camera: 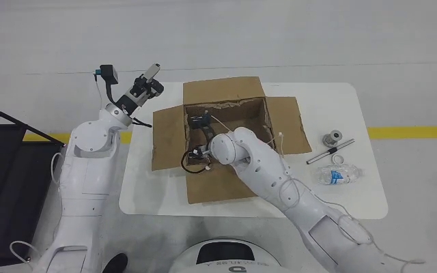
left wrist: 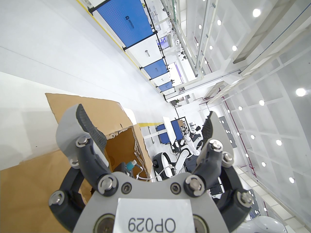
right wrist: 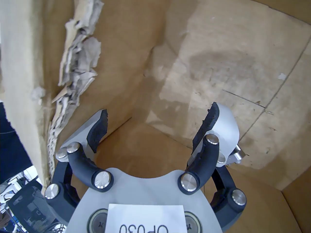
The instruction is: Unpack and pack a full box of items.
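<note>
At table (camera: pixel 164 198) centre, open-flapped cardboard box (camera: pixel 225 90), right gripper (right wrist: pixel 159 112) inside it, fingers spread and empty, left gripper (left wrist: pixel 145 115) raised off its far-left corner, likewise spread and empty, plastic bottle (camera: pixel 339 175) and metal rod (camera: pixel 330 151) beside box.

1 cardboard box (camera: pixel 222 90), with 4 flaps (camera: pixel 287 126) folded outward | 1 white table (camera: pixel 341 198) | 4 loose items lying on the table beside the box: 1 plastic bottle (camera: pixel 338 175), 1 metal rod (camera: pixel 330 151), 1 small metal spool (camera: pixel 332 138), 1 small ring | 2 grippers: 1 left gripper (left wrist: pixel 145 112), 1 right gripper (right wrist: pixel 159 109), each with 2 fingers (left wrist: pixel 83 122)
</note>
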Controlling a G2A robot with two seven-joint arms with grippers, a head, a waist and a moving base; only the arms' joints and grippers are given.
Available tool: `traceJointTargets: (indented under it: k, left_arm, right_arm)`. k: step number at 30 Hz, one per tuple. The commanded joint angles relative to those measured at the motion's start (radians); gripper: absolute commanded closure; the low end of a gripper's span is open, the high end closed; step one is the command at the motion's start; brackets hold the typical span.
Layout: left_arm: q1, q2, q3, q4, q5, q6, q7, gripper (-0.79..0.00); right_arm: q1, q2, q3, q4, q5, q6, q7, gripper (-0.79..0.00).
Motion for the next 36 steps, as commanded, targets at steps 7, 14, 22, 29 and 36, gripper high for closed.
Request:
traceJointTargets:
  k: [7, 14, 22, 29, 36]
  left_arm:
    - [0.000, 0.000, 0.000, 0.000, -0.001, 0.000, 0.000, -0.785]
    - [0.000, 0.000, 0.000, 0.000, -0.001, 0.000, 0.000, -0.785]
    - [0.000, 0.000, 0.000, 0.000, -0.001, 0.000, 0.000, -0.785]
    - [0.000, 0.000, 0.000, 0.000, -0.001, 0.000, 0.000, -0.785]
    - [0.000, 0.000, 0.000, 0.000, -0.001, 0.000, 0.000, -0.785]
  right_arm:
    - [-0.101, 0.003, 0.021, -0.092, -0.020, 0.063, -0.193, -0.785]
    - [-0.174, 0.024, 0.058, -0.170, -0.056, 0.008, -0.260, -0.785]
    - [-0.174, 0.024, 0.058, -0.170, -0.056, 0.008, -0.260, -0.785]
    - [-0.174, 0.024, 0.058, -0.170, -0.056, 0.008, -0.260, -0.785]
    - [-0.174, 0.024, 0.058, -0.170, -0.056, 0.008, -0.260, -0.785]
